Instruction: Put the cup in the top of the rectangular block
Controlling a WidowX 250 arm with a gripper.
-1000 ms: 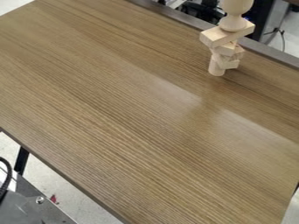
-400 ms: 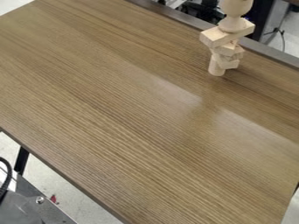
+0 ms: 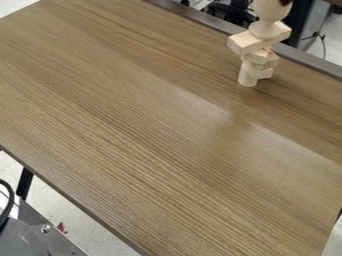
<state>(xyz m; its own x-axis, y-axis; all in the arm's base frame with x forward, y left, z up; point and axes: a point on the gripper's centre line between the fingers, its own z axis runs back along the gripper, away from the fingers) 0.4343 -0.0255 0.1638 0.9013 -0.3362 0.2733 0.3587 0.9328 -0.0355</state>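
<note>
"Where's the cup?"

"The cup (image 3: 270, 11) is in the upper right of the frame, cut by the top edge. Beneath its rounded bowl is a narrow neck above a wider foot (image 3: 265, 30). I can't tell whether bowl and foot are one piece."

"What's the foot sitting on?"

"The rectangular block (image 3: 252, 43). That lies crosswise on the stack, over some smaller blocks (image 3: 262, 58), set at differing angles. At the bottom a wooden cylinder (image 3: 247, 78) stands upright on the table (image 3: 153, 130)."

"And the gripper, apart or together?"

"I can't tell, nor whether it's clamped on anything. There's a small dark patch (image 3: 286, 2) against the cup's upper right, too little to name."

"Anything at lower left?"

"A black cable (image 3: 9, 201) curving in from the left edge, a grey metal panel (image 3: 41, 242) with a screw (image 3: 45, 228) in it, and a black table leg (image 3: 25, 183)."
</note>
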